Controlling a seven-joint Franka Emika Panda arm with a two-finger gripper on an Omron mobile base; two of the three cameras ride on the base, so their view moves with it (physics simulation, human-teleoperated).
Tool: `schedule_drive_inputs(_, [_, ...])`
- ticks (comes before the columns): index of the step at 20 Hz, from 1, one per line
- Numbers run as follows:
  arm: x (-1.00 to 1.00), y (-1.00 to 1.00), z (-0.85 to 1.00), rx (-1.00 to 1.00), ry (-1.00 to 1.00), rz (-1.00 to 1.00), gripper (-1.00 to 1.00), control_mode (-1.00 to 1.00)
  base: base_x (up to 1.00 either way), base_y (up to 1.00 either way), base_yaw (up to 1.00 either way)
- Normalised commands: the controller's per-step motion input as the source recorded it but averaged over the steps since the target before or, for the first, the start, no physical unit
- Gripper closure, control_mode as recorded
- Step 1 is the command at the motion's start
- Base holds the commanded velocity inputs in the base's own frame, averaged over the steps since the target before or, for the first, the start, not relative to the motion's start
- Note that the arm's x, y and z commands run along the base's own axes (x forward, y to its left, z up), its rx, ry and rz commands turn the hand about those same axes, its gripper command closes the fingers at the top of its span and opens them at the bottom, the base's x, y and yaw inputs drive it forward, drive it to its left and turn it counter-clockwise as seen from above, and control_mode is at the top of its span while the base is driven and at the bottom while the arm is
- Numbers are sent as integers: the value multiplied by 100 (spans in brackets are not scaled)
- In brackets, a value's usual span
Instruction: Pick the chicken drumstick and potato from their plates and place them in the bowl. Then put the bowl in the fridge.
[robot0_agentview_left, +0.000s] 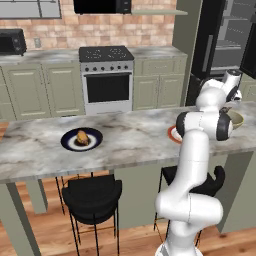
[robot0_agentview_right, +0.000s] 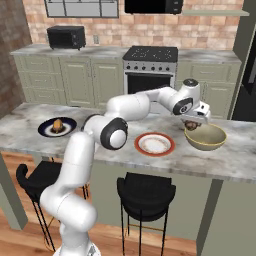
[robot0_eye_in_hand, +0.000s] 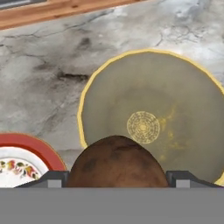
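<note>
My gripper (robot0_agentview_right: 192, 124) is shut on the brown potato (robot0_eye_in_hand: 116, 162), held just above the near rim of the tan bowl (robot0_eye_in_hand: 175, 87). The bowl (robot0_agentview_right: 205, 145) stands on the marble island at the right. Beside it lies the orange-red-rimmed plate (robot0_agentview_right: 170, 145), its white centre bare; in the hand view that plate (robot0_eye_in_hand: 26, 142) shows at the lower left. Far to the left, the chicken drumstick (robot0_agentview_left: 82, 137) lies on the navy-rimmed plate (robot0_agentview_left: 67, 142). The black fridge (robot0_agentview_left: 225, 40) stands open behind the island, grey shelves showing.
A steel oven (robot0_agentview_left: 106, 82) with a stovetop sits at the back counter, and a black microwave (robot0_agentview_right: 65, 37) to its left. Two black stools (robot0_agentview_right: 145, 192) stand under the island's front edge. Bare marble lies between the two plates.
</note>
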Motion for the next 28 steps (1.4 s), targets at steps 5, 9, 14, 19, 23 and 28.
schedule_drive_inputs(5, [0,0,-28,-1,0,0,100,-100,0,0,0])
schedule_drive_inputs(9, [0,0,-23,0,1,0,100,-100,0,0,0])
schedule_drive_inputs(14, [0,-2,-18,0,3,0,100,-100,0,0,0])
schedule_drive_inputs(19, [0,-4,-17,0,2,1,100,-100,0,0,0])
schedule_drive_inputs(23, [0,-2,-15,0,7,0,100,-100,0,0,0])
schedule_drive_inputs(28, [0,-8,-9,0,3,1,100,-100,0,0,0])
